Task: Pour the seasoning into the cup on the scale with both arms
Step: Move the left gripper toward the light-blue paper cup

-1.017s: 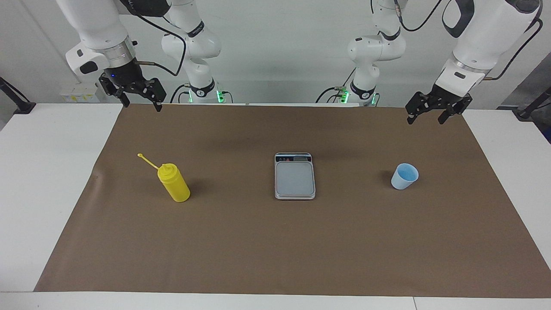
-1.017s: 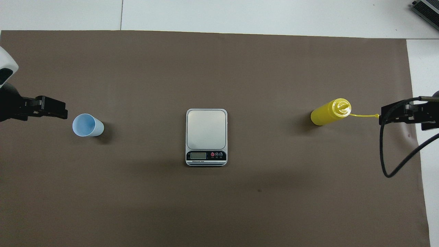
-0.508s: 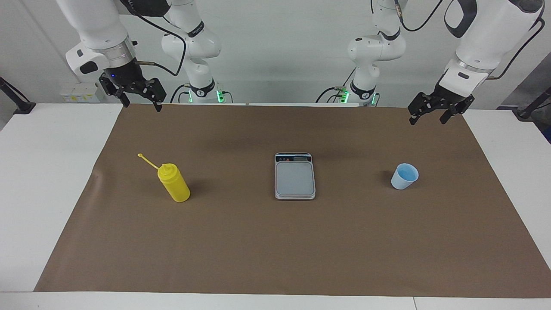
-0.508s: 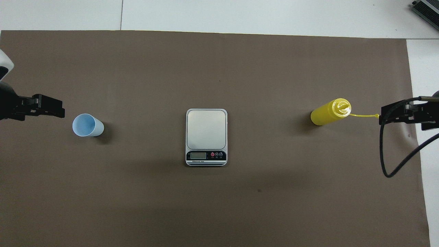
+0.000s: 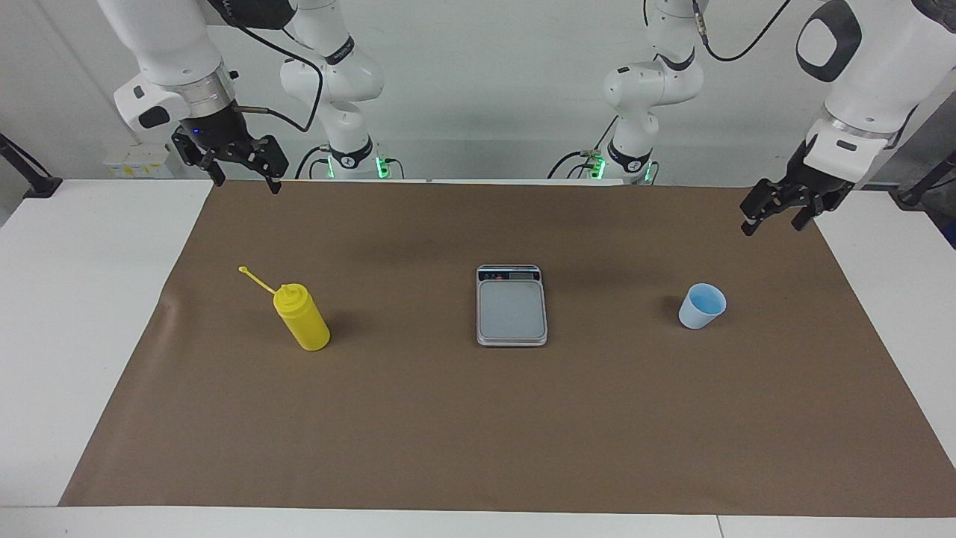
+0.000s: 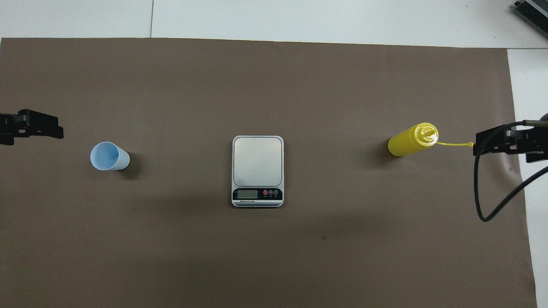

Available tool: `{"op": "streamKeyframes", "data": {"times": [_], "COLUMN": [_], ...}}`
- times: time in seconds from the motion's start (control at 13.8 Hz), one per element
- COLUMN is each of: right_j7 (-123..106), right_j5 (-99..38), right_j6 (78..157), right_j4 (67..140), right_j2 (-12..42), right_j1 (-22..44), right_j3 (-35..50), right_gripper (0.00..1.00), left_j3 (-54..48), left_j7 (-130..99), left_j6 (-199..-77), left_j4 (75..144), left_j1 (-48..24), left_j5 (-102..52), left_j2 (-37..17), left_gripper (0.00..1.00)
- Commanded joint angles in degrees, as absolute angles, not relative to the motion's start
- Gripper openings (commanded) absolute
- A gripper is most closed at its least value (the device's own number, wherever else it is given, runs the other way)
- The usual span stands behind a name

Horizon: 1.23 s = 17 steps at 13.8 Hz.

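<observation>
Cup judged light, thin-walled, easily tipped; best gripped gently across rim. Seasoning judged squeezable; best held mid-body. Left tool spread, empty; right tool spread, empty.

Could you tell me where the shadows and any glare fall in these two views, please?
Facing view: soft shadows lie beside the yellow bottle and the blue cup, with no harsh glare on the scale. Overhead view: the scale's platform shows a pale sheen, and the brown mat carries broad dim shadow bands.
</observation>
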State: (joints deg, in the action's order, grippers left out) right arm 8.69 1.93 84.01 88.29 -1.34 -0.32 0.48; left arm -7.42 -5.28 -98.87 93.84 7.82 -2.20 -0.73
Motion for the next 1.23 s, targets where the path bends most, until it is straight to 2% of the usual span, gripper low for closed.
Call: {"op": "streamKeyframes", "data": {"times": [0.0,0.22,0.65,0.94,1.16], "right_j7": [7.38,7.38,7.38,7.38,7.38], "right_j5": [1.32,1.32,1.32,1.32,1.32], "right_j6": [83.06,83.06,83.06,83.06,83.06], "right_j4": [87.45,87.45,87.45,87.45,87.45], "right_j2": [-1.05,-1.05,-1.05,-1.05,-1.05], "right_j1": [-0.88,-0.88,-0.88,-0.88,-0.88], "right_j3": [0.7,0.7,0.7,0.7,0.7], "right_gripper": [1.0,1.0,1.0,1.0,1.0], "left_j3": [-7.82,-7.82,-7.82,-7.82,-7.82], "left_j7": [-5.54,-5.19,-5.54,-5.54,-5.63], "left_j6": [-101.69,-103.52,-115.12,-122.94,-126.56], "left_j4": [94.48,96.58,109.75,121.0,123.39], "left_j1": [9.05,10.28,10.9,11.51,11.51], "left_j5": [-1.15,-1.14,-1.14,-1.14,-1.23], "left_j2": [-2.37,-3.43,-2.55,0.17,0.26], "left_gripper": [1.0,1.0,1.0,1.0,1.0]}}
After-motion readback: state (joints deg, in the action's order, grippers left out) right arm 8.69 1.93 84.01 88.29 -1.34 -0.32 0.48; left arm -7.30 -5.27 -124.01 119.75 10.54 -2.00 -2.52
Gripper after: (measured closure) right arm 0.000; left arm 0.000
